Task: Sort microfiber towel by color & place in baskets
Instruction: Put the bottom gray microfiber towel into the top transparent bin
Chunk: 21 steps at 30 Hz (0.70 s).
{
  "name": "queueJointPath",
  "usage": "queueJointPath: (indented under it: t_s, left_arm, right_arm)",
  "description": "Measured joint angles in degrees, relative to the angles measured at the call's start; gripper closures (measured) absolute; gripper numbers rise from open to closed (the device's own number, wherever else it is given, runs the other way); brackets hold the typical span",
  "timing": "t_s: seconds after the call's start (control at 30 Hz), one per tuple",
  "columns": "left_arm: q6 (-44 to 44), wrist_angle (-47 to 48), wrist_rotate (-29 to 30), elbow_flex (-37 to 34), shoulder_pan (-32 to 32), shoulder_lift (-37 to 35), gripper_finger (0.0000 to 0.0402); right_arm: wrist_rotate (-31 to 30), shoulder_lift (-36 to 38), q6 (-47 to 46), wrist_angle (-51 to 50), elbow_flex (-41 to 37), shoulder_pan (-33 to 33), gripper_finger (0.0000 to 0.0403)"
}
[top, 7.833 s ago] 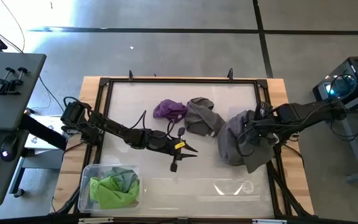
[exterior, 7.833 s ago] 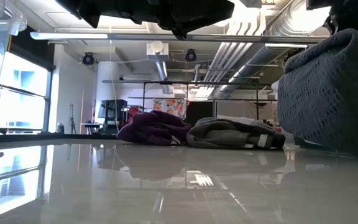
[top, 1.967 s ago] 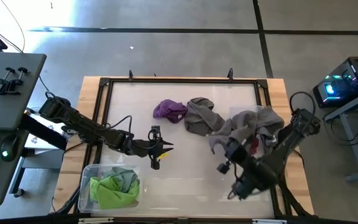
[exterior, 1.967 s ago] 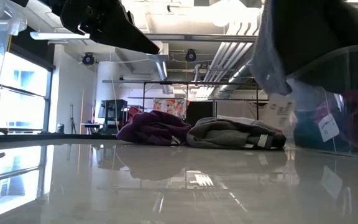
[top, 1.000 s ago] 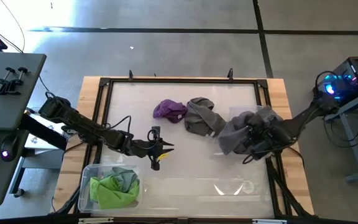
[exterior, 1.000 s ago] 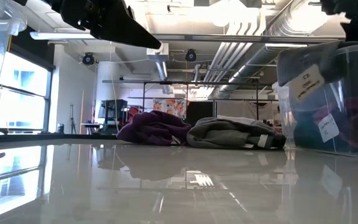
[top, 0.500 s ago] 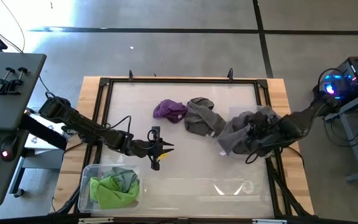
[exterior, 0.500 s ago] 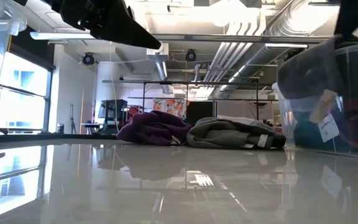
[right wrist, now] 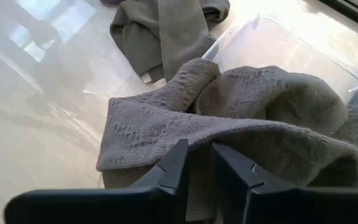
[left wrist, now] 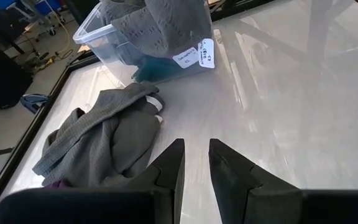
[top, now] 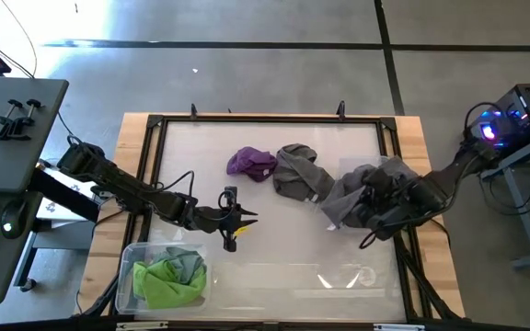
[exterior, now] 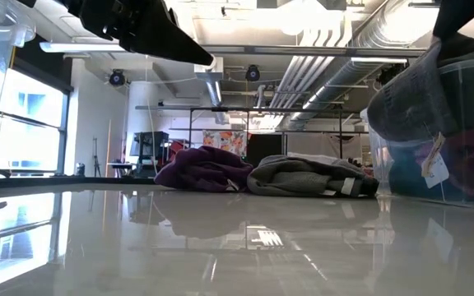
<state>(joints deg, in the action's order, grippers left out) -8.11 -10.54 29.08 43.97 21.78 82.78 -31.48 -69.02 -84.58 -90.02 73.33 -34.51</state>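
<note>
A large grey towel (top: 348,198) lies heaped on the clear bin (top: 346,167) at the table's right edge and drapes over its wall (exterior: 410,99). My right gripper (top: 371,207) is over that bin, at the towel's upper fold (right wrist: 197,149). My left gripper (top: 247,218) hovers shut over the bare table centre-left (left wrist: 196,146). A purple towel (top: 251,163) and a second grey towel (top: 297,173) lie crumpled on the table toward the far side. Another clear bin (top: 129,253) at the near left holds a lime green towel (top: 164,280) and a grey one. My right gripper comes down slanting at the big grey towel, its two fingers at the raised top fold (right wrist: 185,134). Whether they pinch any of it, one layer or several, I cannot tell. The rest of the towel lies on the bin's contents, and one part hangs slack over the bin's wall (exterior: 434,156).
Magenta and dark teal cloth shows through the right bin's wall (exterior: 467,164). A white label hangs from the draped towel (exterior: 436,168). A black frame (top: 265,119) runs around the tabletop. Bare glossy table lies between the two bins along the near side.
My right gripper has stayed over the right bin. The grey towel has sagged farther over the bin's wall, and its white label now hangs lower than a second ago. My left arm has drawn back a little to the left, then kept still.
</note>
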Motion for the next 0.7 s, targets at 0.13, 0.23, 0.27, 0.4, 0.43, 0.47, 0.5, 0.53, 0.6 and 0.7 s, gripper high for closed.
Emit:
queueJointPath:
  t_s: [0.13,0.23,0.27,0.4,0.43,0.47,0.5,0.53,0.6,0.7]
  left_arm:
    - [0.49,0.04,-0.01,0.00,0.04,-0.01,0.0342]
    - [0.58,-0.01,0.00,0.00,0.04,0.09,0.0342]
    - [0.57,-0.12,0.00,0.00,0.04,0.26,0.0342]
    - [0.84,-0.20,0.00,0.00,0.04,0.70,0.0342]
    - [0.84,-0.13,-0.02,0.00,0.04,0.80,0.0342]
    - [0.76,0.07,-0.07,0.00,0.04,0.85,0.0342]
    - [0.57,0.03,-0.28,0.00,0.03,0.89,0.0342]
    - [0.56,-0.19,-0.34,0.00,0.02,0.91,0.0342]
    - [0.57,-0.28,-0.38,0.00,0.02,0.93,0.0342]
    - [0.53,-0.92,-0.44,0.00,0.02,0.96,0.0342]
  right_arm:
    - [0.02,0.09,1.72,-0.04,-1.13,0.23,0.0354]
    - [3.10,0.63,3.39,0.09,-3.65,1.42,0.0347]
    - [4.40,0.93,3.96,-0.03,-4.72,1.83,0.0341]
    - [7.36,1.23,4.45,-0.04,-8.51,3.08,0.0296]
    - [7.57,1.23,4.31,-0.02,-8.93,3.40,0.0282]
    - [7.66,1.25,4.26,-0.05,-9.07,3.76,0.0269]
    - [7.78,1.25,4.81,-0.01,-9.06,4.20,0.0256]
    - [8.00,1.25,5.24,-0.03,-8.81,4.69,0.0245]
    - [8.15,1.25,5.86,-0.02,-7.10,5.23,0.0232]
    - [9.54,1.25,8.37,0.01,-2.57,5.25,0.0228]
